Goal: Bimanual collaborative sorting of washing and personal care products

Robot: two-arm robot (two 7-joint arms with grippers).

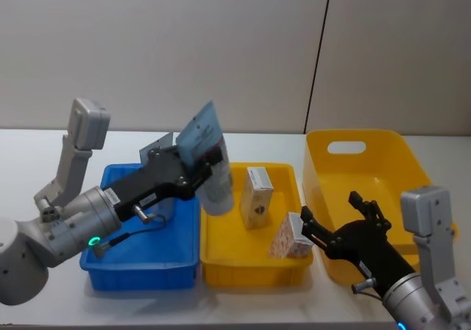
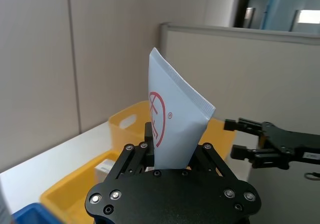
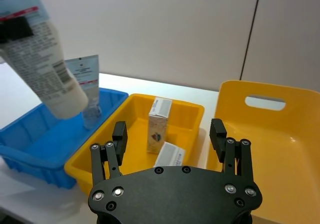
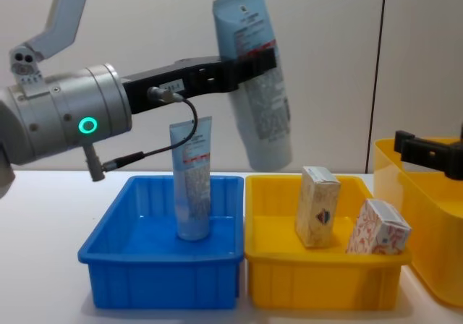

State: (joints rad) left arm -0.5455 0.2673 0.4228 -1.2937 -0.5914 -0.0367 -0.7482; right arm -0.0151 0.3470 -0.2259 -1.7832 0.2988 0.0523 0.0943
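Two tubes are listed: standing tube (image 4: 194,179) in the blue tray (image 4: 159,262), raised tube (image 4: 257,100) clamped by the left gripper (image 4: 260,60) above its right rim; cream carton (image 4: 317,207) and patterned carton (image 4: 377,228) right of it; right gripper (image 1: 331,211) spread empty beyond; sorting judged unfinished.

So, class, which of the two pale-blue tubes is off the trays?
The lifted tube, clamped in the left gripper and hanging cap-down in the air; the other tube stands in the blue tray.

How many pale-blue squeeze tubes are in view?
2. The held tube is up in the air in the left hand; the standing tube is upright in the blue tray. None looks hidden.
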